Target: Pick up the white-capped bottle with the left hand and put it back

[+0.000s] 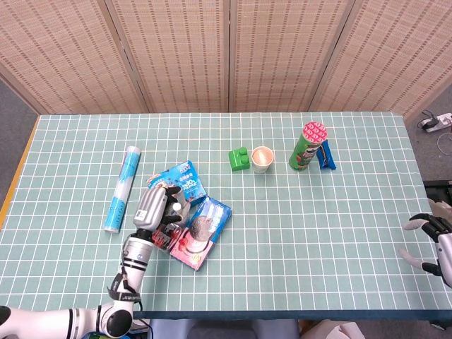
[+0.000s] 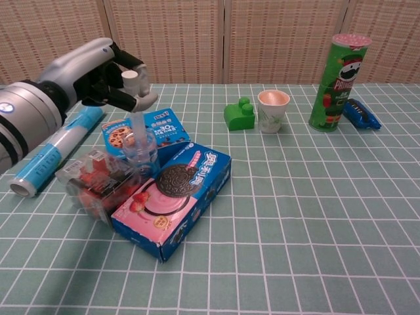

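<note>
A thin clear bottle [image 2: 138,146] with a white cap [image 2: 131,77] is going down into a clear cup among snack packs at the table's left. My left hand [image 2: 98,73] grips it just under the cap, fingers curled round its thin body; in the head view the left hand [image 1: 155,206] covers most of the bottle. The clear cup sits between a clear pack of red snacks [image 2: 97,180] and a pink and blue cookie box [image 2: 174,199]. Far off at the table's right edge, my right hand [image 1: 428,236] hangs with fingers apart, holding nothing.
A blue cookie pack [image 2: 156,127] lies behind the bottle and a blue and white tube [image 2: 55,148] to its left. Further back stand a green block [image 2: 239,115], a paper cup [image 2: 273,110], a green chip can [image 2: 337,82] and a small blue packet [image 2: 362,113].
</note>
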